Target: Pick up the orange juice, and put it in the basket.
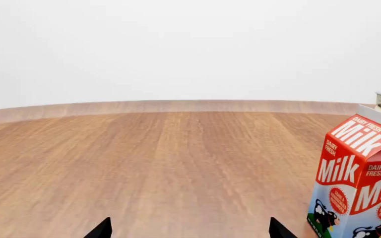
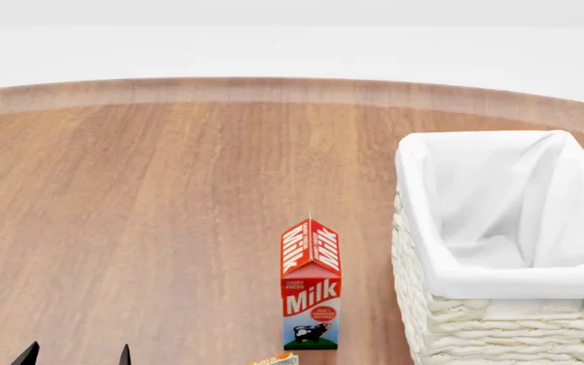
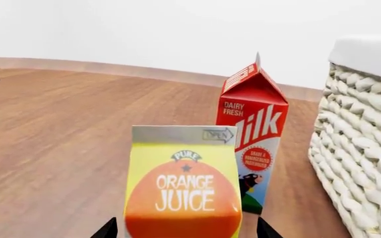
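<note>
Right now your right gripper [image 3: 186, 230] has its fingertips spread either side of the orange juice [image 3: 184, 186], which stands upright on the table [image 2: 170, 228]. Just behind it stands the milk carton [image 3: 253, 134], with the basket [image 3: 362, 144] beside that. Your left gripper [image 1: 186, 230] hangs apart over bare wood.

a red and white gable-top "milk" carton [image 2: 312, 293] stands upright at lower centre of the head view on the round wooden bench [image 2: 150, 213].
</note>
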{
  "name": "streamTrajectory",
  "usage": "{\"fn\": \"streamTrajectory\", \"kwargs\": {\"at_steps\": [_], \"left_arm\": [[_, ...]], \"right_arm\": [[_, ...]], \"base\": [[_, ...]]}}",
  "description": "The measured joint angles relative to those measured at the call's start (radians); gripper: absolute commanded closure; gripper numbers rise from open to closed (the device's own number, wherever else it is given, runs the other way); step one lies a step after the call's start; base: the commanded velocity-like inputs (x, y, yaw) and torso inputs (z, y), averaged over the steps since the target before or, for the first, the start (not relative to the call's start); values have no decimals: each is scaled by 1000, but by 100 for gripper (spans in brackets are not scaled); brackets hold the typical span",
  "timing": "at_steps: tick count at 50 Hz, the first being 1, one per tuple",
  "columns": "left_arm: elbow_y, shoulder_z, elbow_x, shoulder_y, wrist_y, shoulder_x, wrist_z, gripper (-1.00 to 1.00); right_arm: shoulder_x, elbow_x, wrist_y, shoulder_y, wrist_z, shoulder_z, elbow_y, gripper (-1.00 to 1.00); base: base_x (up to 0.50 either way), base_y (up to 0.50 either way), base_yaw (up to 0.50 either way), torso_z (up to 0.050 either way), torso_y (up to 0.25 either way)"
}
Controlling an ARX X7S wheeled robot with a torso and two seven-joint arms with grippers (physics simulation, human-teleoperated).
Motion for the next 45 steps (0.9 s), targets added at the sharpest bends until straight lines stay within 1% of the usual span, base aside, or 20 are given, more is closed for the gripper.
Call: {"fn": "streamTrajectory", "kwargs": {"at_steps": [28,45], "left_arm": [[-1,11,-9,-3,4,-9,-10,-100],[-2,18,-13,-4,6,-13,-16,-100]], "right_arm": [[-5,25,-3,24,-2,-24,21,-100],[-14,38,-9,53,-4,-37,73,-100]], "base": [[0,0,0,0,0],[0,0,0,0,0]]}}
